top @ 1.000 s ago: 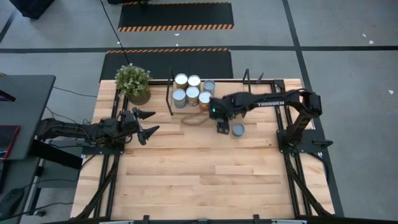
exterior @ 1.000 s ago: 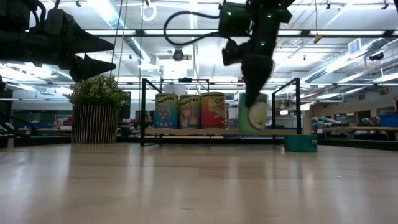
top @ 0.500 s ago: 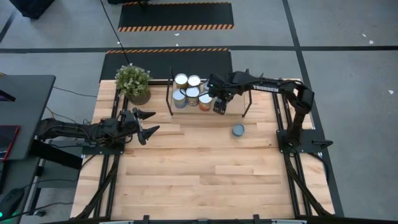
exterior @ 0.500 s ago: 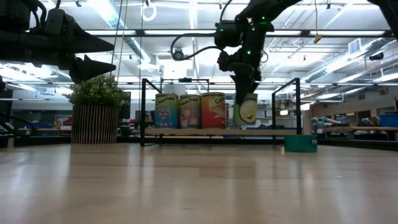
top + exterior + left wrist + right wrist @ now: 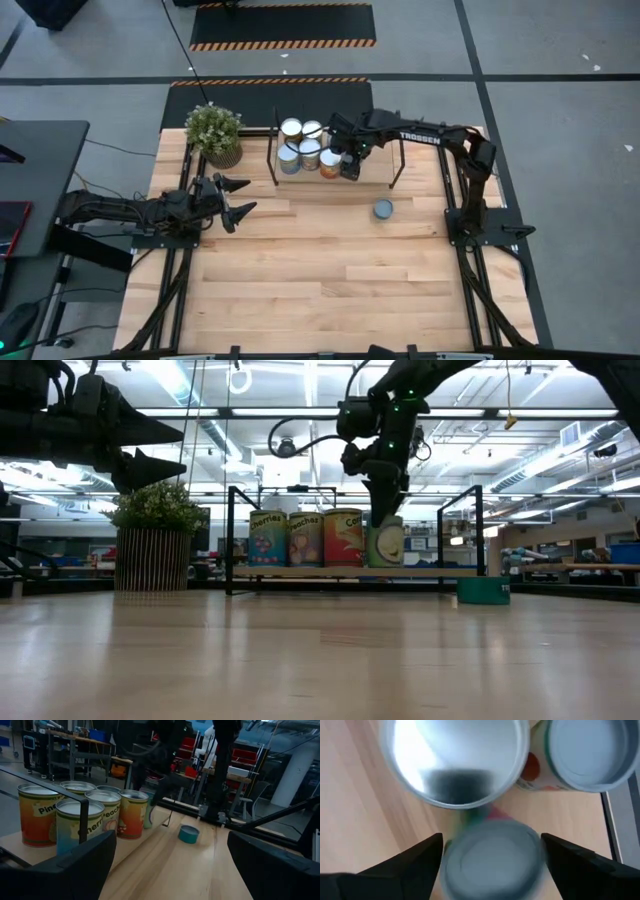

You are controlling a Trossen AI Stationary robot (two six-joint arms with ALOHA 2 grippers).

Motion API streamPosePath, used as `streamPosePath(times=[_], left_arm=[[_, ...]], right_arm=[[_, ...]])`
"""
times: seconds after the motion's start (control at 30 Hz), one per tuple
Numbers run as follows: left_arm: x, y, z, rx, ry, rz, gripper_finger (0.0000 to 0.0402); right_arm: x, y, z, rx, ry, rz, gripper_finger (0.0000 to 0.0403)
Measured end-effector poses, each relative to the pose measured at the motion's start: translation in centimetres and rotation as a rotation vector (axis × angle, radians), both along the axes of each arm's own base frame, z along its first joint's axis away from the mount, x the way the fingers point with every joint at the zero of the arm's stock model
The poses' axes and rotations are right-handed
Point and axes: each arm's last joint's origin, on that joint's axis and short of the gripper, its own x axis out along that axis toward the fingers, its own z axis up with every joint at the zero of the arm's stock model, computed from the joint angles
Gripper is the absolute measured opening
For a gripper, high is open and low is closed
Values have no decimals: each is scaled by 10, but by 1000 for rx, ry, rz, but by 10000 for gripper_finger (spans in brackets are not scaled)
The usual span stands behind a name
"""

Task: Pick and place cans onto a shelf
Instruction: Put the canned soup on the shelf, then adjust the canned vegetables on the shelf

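Observation:
Several cans [image 5: 300, 145] stand upright on the light wood shelf [image 5: 378, 168] between its black end frames; the low view shows a front row of four [image 5: 305, 538]. My right gripper [image 5: 385, 518] is over the shelf, open around a green-labelled can [image 5: 386, 545] at the right end of that row. In the high view the gripper [image 5: 349, 163] hides this can. A low teal can [image 5: 383, 209] stands on the tabletop in front of the shelf. My left gripper [image 5: 238, 195] hovers open and empty at the table's left side. My right gripper holds its two fingers open around the green-labelled can, on opposite sides of its rim [image 5: 451, 867] near the top. The fingers come from above, pointing down. The can is upright, its base level with the shelf board [image 5: 340, 572], beside the orange-red can [image 5: 343, 538].
A potted plant [image 5: 213, 132] stands at the far left of the table, beside the shelf's left frame [image 5: 273, 150]. The right frame [image 5: 396, 155] stands just right of my right gripper. The wooden tabletop [image 5: 330, 270] stretches toward the near edge.
My right gripper has carried the green-labelled can from above the tabletop near the teal can toward the table's far edge and a little left, then down. The can, first lifted and tilted, now stands upright at board level in the row.

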Motion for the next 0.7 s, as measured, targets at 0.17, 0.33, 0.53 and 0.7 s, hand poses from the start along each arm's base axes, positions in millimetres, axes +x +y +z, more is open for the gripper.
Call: streamPosePath(times=[0.17,0.33,0.53,0.7], left_arm=[[0,0,0,-1,0,0,389],[0,0,0,-1,0,0,389],[0,0,0,-1,2,0,389],[0,0,-1,-1,8,0,389]], right_arm=[[0,-1,0,-1,-1,4,358],[-1,-1,6,-1,7,11,359],[2,-4,35,-41,-56,28,359],[-4,-24,47,-161,-56,-4,359]])
